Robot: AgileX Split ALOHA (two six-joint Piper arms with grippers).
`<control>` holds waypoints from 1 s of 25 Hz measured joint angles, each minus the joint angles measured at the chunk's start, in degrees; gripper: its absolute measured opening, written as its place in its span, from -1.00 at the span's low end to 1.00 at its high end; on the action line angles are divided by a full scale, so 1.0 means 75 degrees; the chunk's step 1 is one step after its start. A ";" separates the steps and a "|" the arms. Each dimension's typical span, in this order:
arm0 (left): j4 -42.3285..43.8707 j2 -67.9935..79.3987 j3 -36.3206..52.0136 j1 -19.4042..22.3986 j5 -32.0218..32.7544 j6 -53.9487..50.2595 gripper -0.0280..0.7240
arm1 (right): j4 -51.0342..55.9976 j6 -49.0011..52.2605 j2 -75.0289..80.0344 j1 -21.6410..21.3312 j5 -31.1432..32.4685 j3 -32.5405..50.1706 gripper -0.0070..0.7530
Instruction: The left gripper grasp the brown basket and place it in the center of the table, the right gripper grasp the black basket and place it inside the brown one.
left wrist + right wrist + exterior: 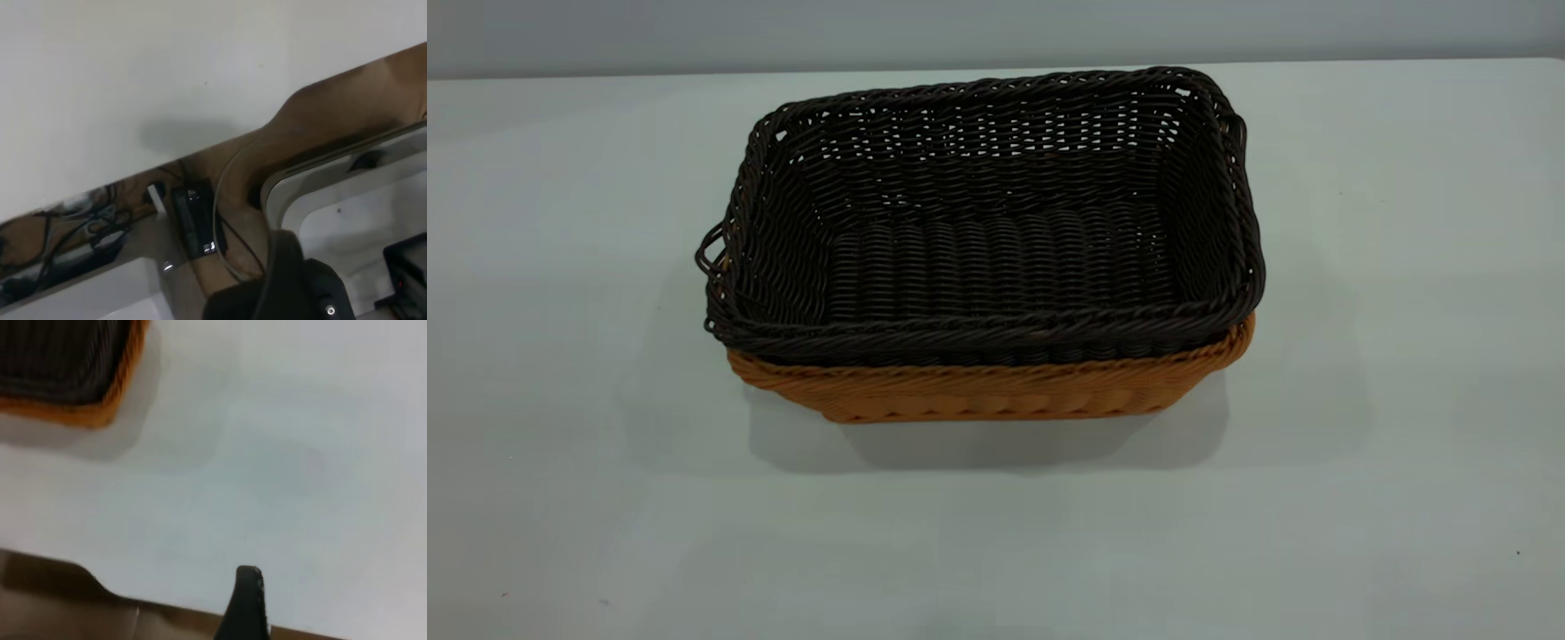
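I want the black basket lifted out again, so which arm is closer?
Probably the right. Its wrist view shows a corner of the black basket nested in the brown basket; the left wrist view shows table edge, no basket.

Light: soft, even, from overhead, slightly dim.
Shadows: faint grey pool on the bench (560,356) before the brown basket (996,396).
Glare: none.
Focus: exterior crisp; both wrist views blurry.

The left tool (287,287) is bulky, rounded and black, with a thin cable and a small shiny screw; the right tool (245,603) shows one narrow black finger.
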 joint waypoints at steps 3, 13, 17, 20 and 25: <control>0.0000 -0.0716 0.0401 0.0000 -0.0038 -0.0268 0.30 | 0.0024 0.0007 -0.0134 0.0000 0.0007 0.0020 0.56; 0.0107 -0.2797 0.0857 0.0000 -0.0537 -0.0349 0.30 | 0.0278 0.0030 -0.0140 0.0000 0.0039 0.0020 0.56; 0.0122 -0.3384 0.0857 0.0000 -0.0391 -0.0356 0.30 | 0.0283 0.0030 -0.0140 0.0000 0.0042 0.0020 0.56; 0.0122 -0.3733 0.0857 0.0000 -0.0368 -0.0363 0.30 | 0.0292 0.0046 -0.0140 0.0000 0.0042 0.0020 0.56; 0.0122 -0.4129 0.0857 0.0000 -0.0359 -0.0363 0.30 | 0.0331 0.0046 -0.0434 -0.0437 0.0049 0.0020 0.56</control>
